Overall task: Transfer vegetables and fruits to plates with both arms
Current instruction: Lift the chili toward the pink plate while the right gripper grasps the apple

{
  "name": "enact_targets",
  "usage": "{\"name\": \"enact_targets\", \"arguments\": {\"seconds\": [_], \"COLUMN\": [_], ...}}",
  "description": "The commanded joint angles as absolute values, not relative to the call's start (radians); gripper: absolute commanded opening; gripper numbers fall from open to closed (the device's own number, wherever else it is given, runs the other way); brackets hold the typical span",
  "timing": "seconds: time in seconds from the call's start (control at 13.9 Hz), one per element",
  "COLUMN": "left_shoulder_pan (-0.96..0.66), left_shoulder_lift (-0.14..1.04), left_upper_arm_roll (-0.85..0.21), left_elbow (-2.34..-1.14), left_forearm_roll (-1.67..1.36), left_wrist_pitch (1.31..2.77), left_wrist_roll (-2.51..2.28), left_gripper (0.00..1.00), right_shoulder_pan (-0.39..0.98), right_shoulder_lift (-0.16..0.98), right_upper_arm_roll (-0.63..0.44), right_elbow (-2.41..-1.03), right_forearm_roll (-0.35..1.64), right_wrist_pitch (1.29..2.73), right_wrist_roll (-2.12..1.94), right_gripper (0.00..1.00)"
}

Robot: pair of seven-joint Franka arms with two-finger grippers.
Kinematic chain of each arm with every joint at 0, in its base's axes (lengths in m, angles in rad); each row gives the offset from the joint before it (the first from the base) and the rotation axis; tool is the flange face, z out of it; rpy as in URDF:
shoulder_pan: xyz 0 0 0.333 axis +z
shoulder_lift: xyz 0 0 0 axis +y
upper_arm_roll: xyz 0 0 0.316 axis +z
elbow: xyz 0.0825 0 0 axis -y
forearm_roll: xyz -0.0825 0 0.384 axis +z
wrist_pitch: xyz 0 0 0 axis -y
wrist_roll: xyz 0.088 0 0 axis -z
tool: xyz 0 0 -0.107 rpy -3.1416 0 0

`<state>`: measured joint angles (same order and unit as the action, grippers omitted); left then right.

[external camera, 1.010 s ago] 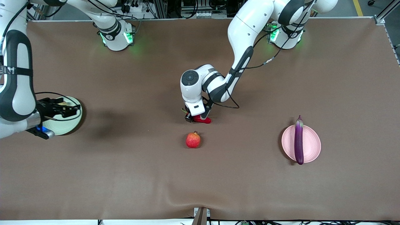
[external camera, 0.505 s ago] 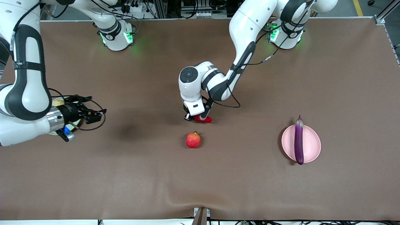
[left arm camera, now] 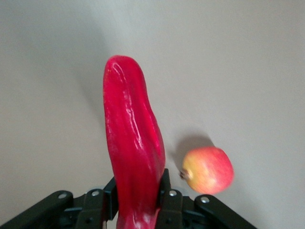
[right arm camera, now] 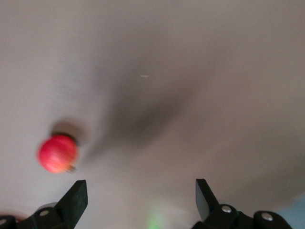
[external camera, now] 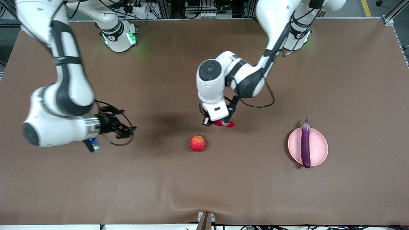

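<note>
My left gripper (external camera: 220, 122) is shut on the red chili pepper (external camera: 228, 124) and holds it well above the table, close to the red pomegranate-like fruit (external camera: 197, 143). In the left wrist view the chili (left arm camera: 133, 138) sticks out between the fingers, with the fruit (left arm camera: 208, 170) beside it. My right gripper (external camera: 127, 129) is open and empty over bare table toward the right arm's end. Its wrist view shows the spread jaws (right arm camera: 140, 191) and the fruit (right arm camera: 57, 153). The purple eggplant (external camera: 305, 145) lies across the pink plate (external camera: 318, 147). The green plate and the yellow-green fruit are hidden.
The brown table cover (external camera: 204, 185) has a raised fold near the front edge. The two arm bases (external camera: 119, 36) stand along the edge farthest from the front camera.
My right arm swung from over the green plate toward the table's middle and now hides that plate. My left gripper lifted and carried the chili a little toward the left arm's end.
</note>
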<state>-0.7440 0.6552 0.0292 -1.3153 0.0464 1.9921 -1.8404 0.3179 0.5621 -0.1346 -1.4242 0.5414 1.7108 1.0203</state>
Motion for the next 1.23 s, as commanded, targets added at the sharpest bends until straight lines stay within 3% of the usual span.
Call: {"name": "enact_targets", "arguments": {"seconds": [0.0, 0.22, 0.58, 1.15], "left_shoulder_pan": [-0.651, -0.531, -0.324, -0.14], "left_shoulder_lift": [0.604, 0.6, 0.575, 0.621], "left_upper_arm_roll": [0.02, 0.02, 0.025, 0.025], "left_elbow": [-1.347, -1.364, -1.436, -1.447], "left_forearm_roll": [0.017, 0.017, 0.046, 0.109], "left_wrist_pitch": [1.87, 1.758, 1.701, 1.762], "left_wrist_roll": [-1.636, -1.375, -0.879, -0.195], "left_gripper": [0.12, 0.12, 0.12, 0.13], "right_shoulder_pan": [0.418, 0.509, 0.623, 0.693], "right_shoulder_lift": [0.633, 0.661, 0.719, 0.822], "right_upper_arm_roll": [-0.147, -0.147, -0.15, -0.147], "right_elbow": [-1.413, -1.413, -1.427, -1.416], "right_forearm_roll": [0.563, 0.561, 0.543, 0.354], "right_wrist_pitch": [1.888, 2.044, 2.29, 2.428], "right_wrist_roll": [1.156, 1.209, 1.281, 1.269], "right_gripper": [1.0, 1.0, 1.0, 1.0]}}
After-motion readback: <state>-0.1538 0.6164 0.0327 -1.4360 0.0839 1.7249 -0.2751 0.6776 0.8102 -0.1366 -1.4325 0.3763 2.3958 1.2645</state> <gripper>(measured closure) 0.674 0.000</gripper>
